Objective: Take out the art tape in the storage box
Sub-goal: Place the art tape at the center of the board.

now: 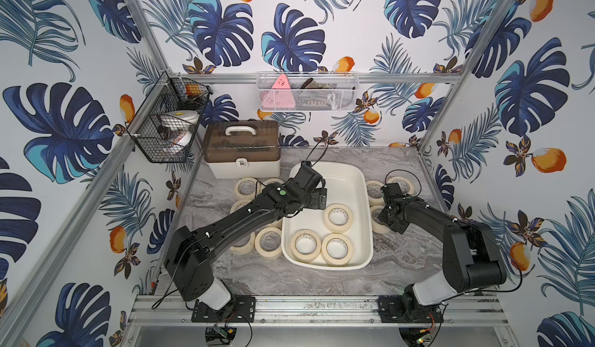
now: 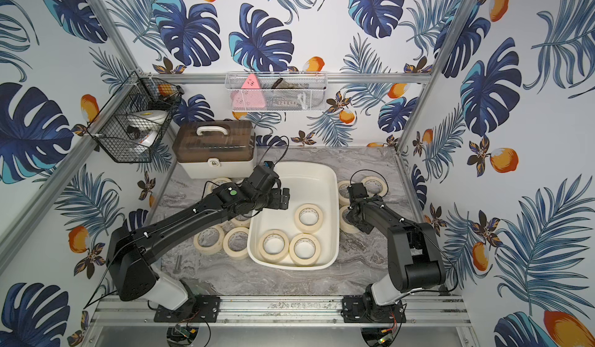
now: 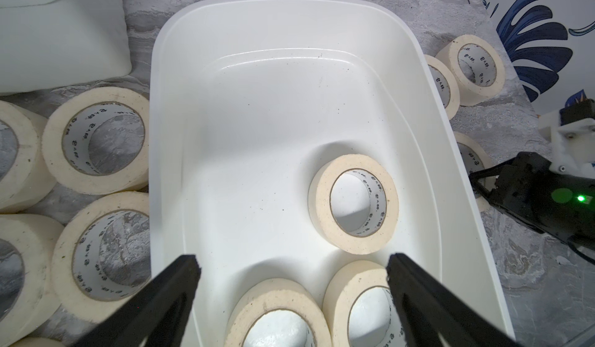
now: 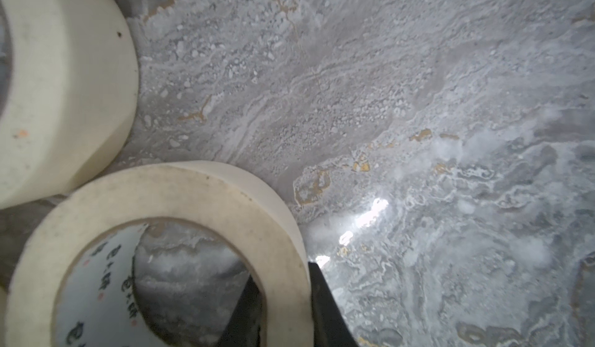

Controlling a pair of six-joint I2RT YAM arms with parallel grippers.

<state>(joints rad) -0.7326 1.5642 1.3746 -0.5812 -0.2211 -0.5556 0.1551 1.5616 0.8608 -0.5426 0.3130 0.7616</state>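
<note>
Left gripper (image 3: 292,258) hangs over the storage box (image 1: 351,187) with its fingers spread wide and nothing between them. The right gripper (image 4: 281,270) is clamped on the wall of one roll (image 4: 161,197) just right of the box, one finger inside the core and one outside. In both top views the wrist hides those fingers, but that roll rests on the table (image 1: 402,258).

The box's long axis runs from the robot toward the back wall. Three rolls of art tape (image 1: 338,218) (image 1: 306,245) (image 1: 337,249) lie flat in its robot-side half, holes facing straight up. More rolls lie flat on the table left and right of the box. The left arm (image 1: 244,216) covers several of those on the left, so their number is unclear.
</note>
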